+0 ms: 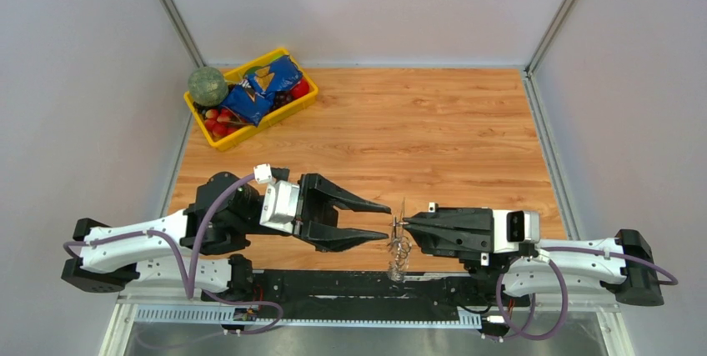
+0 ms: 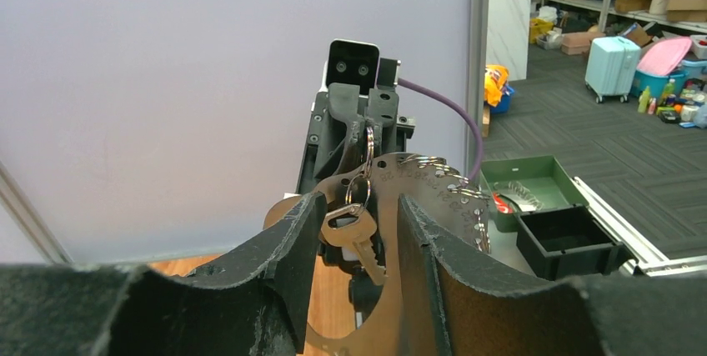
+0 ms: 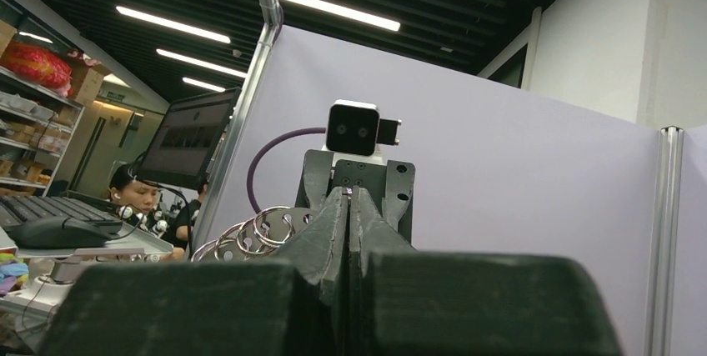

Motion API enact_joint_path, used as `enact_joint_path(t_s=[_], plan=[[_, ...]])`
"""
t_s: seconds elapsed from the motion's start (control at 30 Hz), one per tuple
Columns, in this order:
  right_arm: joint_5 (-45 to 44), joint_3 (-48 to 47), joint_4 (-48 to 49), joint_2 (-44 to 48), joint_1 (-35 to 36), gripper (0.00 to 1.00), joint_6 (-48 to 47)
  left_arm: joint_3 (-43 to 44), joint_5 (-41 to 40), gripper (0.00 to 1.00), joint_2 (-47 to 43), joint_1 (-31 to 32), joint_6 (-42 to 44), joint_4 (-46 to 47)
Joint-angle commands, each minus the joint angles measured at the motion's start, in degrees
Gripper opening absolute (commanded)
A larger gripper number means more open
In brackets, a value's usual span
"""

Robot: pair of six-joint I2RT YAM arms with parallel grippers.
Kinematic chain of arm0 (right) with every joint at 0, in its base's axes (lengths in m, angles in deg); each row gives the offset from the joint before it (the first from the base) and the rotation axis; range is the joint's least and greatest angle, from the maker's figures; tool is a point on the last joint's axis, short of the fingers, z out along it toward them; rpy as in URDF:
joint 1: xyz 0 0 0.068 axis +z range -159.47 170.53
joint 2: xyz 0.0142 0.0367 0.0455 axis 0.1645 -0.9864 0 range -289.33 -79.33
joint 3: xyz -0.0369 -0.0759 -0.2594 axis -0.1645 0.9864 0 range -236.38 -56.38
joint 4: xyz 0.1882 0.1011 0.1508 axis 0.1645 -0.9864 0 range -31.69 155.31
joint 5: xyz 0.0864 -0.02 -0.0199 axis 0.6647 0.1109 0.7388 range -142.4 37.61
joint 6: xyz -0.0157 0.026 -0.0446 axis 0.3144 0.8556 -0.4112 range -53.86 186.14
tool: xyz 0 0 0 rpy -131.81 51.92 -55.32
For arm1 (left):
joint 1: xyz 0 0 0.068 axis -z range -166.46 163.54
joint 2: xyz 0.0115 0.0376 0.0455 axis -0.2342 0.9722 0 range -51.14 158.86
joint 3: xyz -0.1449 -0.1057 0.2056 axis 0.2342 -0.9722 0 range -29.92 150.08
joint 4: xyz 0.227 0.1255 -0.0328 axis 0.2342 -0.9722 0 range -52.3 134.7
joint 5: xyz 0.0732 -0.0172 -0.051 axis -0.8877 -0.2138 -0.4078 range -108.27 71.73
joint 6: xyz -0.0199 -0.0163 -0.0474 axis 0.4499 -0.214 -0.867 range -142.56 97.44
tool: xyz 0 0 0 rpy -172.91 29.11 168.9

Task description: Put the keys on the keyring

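Note:
My right gripper (image 1: 402, 223) is shut on the top of the keyring (image 1: 400, 251), which hangs below it near the table's front edge. In the left wrist view the keyring (image 2: 421, 188) is a thin metal loop with numbered holes and several small split rings. One silvery key (image 2: 356, 228) hangs from a small ring on it. My left gripper (image 1: 387, 221) is open and empty, its fingertips (image 2: 310, 208) on either side of the hanging key without touching it. In the right wrist view the shut gripper (image 3: 348, 195) hides the grip, and split rings (image 3: 265, 229) show to the left.
A yellow bin (image 1: 218, 141) with snack bags and red fruit stands at the back left, a green ball (image 1: 207, 85) at its corner. A green tray (image 2: 534, 183) and a black tray (image 2: 567, 238) sit off the table's near side.

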Motion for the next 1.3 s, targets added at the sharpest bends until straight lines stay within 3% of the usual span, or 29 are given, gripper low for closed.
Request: enact_joint_path(t_s=[0.0, 0.33, 1.27], plan=[[0.70, -2.35, 0.91, -0.19, -0.13, 0.00, 1.06, 1.83, 1.27, 0.47, 0.56, 0.23, -0.70, 2.89], [0.88, -2.94, 0.17, -0.58, -0.13, 0.00, 1.27, 1.51, 2.46, 0.46, 1.20, 0.23, -1.09, 4.20], [1.41, -2.96, 1.50, -1.28, -0.13, 0.00, 1.41, 0.57, 1.75, 0.31, 1.57, 0.21, -0.78, 4.11]])
